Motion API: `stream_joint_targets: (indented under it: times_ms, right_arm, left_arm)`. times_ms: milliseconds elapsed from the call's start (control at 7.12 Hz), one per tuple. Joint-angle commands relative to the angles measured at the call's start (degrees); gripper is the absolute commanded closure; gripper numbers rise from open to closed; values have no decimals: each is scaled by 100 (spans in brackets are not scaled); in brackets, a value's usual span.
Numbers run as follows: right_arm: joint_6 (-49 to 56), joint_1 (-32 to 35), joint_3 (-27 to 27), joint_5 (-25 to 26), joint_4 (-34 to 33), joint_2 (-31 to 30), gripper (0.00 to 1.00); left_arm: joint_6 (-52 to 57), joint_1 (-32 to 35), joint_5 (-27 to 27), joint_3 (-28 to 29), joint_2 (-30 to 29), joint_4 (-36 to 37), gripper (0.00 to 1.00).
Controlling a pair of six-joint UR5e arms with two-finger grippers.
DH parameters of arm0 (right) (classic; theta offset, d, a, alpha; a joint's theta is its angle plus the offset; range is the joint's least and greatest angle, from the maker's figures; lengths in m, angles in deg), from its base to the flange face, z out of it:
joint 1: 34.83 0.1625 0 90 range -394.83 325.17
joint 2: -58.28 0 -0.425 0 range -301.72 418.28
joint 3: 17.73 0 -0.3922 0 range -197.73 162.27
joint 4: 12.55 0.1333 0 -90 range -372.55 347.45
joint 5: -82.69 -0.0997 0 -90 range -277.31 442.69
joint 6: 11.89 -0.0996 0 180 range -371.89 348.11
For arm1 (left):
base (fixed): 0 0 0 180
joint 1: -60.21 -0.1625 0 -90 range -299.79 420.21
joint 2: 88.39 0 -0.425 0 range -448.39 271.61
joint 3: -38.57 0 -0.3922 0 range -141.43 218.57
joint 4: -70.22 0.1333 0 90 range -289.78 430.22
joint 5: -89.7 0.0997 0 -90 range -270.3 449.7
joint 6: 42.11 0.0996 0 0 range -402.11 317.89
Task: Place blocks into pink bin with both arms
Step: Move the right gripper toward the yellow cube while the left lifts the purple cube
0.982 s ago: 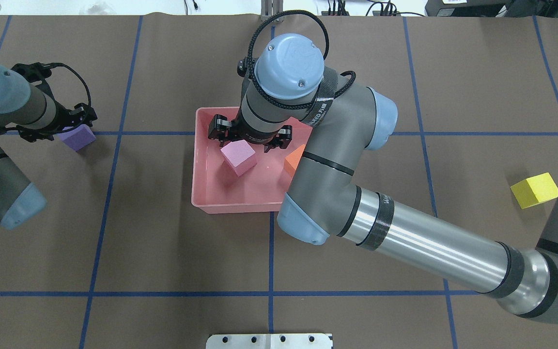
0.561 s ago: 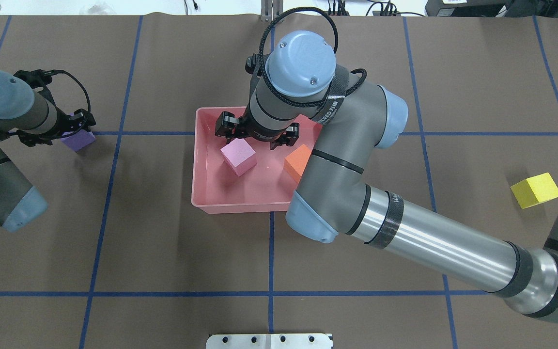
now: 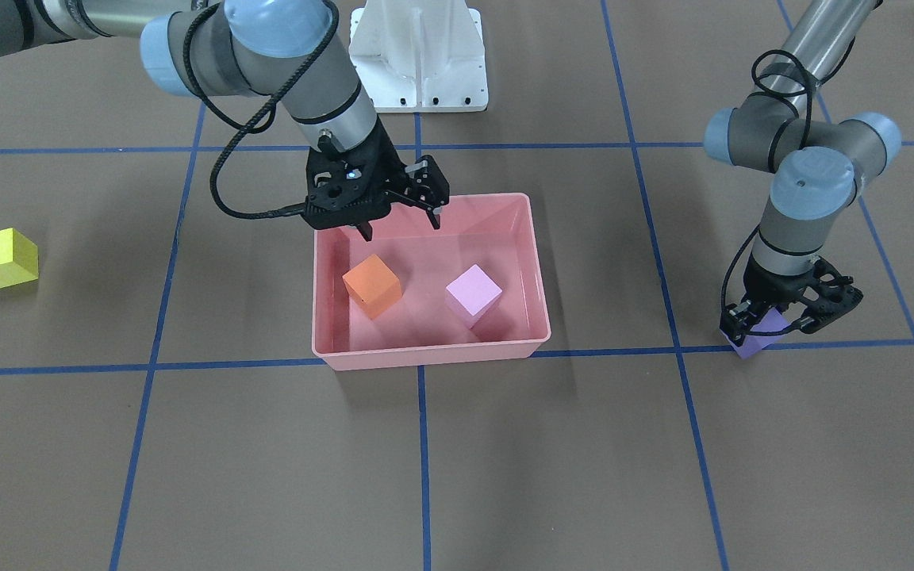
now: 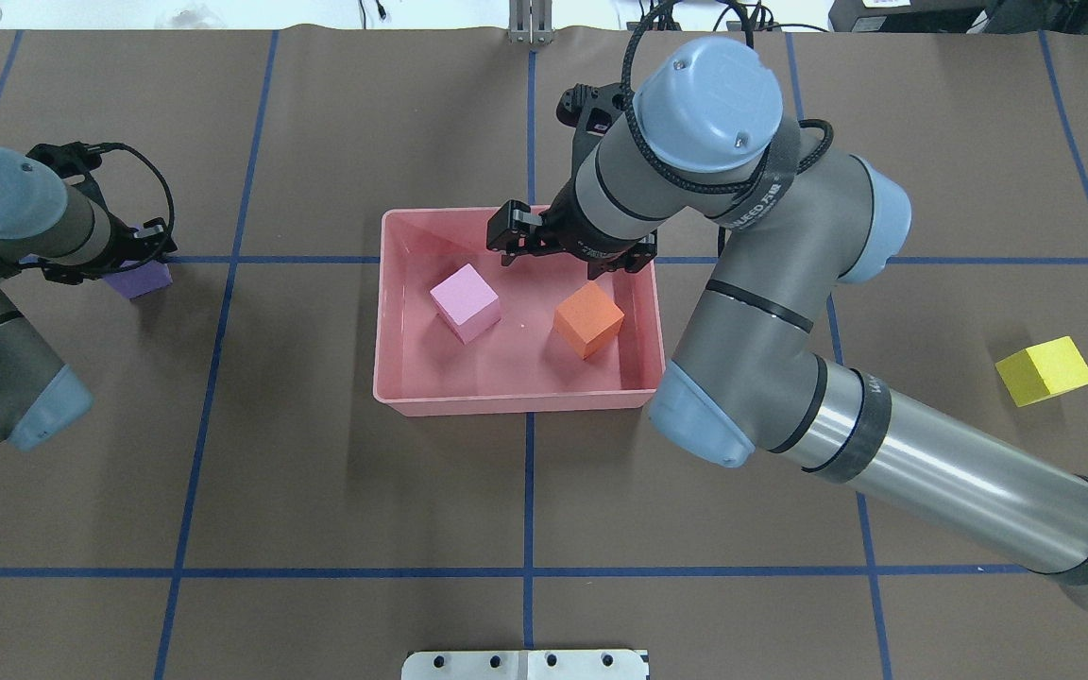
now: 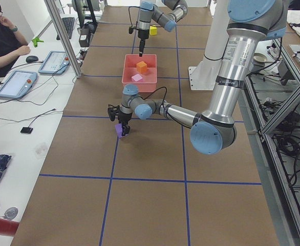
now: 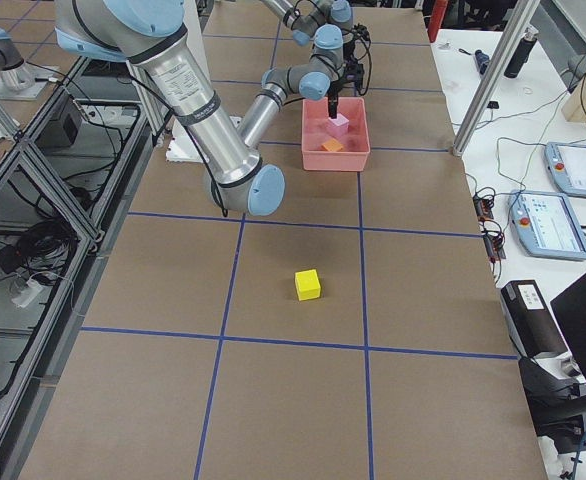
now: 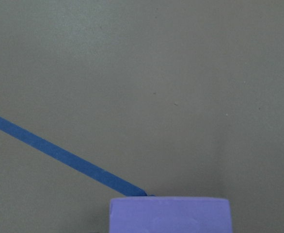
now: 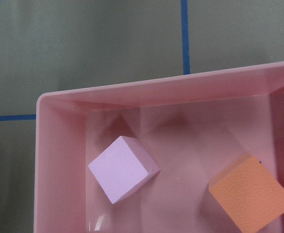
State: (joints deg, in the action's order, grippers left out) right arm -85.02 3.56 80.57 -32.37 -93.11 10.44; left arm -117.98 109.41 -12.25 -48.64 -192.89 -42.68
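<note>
The pink bin (image 4: 506, 404) holds the light pink cube (image 4: 466, 302) and the orange cube (image 4: 588, 319), both lying loose. My right gripper (image 4: 570, 257) hangs open and empty over the bin's far rim, above and apart from both cubes; its wrist view shows the pink cube (image 8: 123, 168) and the orange cube (image 8: 251, 196). The purple cube (image 4: 138, 279) sits on the table at the left. My left gripper (image 3: 778, 321) is low over it, open, fingers straddling it. The yellow cube (image 4: 1045, 370) lies alone at the far right.
The white base mount (image 3: 417, 55) stands in front of the bin. The right arm's long forearm (image 4: 884, 453) crosses the table's right half, close to the yellow cube. Blue tape lines grid the brown table cover. An operator (image 5: 4, 41) sits at a side desk.
My right gripper has moved right and toward the bin's far rim, away from the light pink cube. My left gripper has settled lower around the purple cube, which has shifted slightly left.
</note>
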Motion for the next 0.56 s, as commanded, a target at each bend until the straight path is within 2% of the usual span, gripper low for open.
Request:
stream_joint_targets:
  times_ms: [0,140,421]
  right_arm:
    - [314,919,310,-732,-82,-389,1]
    - [1022,1359,634,-1050,-309,-941,1]
    - [2526,1924,883,-1080,-818,-1768,1]
  left_arm:
    - [19,107,123,-478,-1,231,100]
    - [89,212,114,-733,-88,782,100]
    - [178,485,-147,-1523,-377,1758,100]
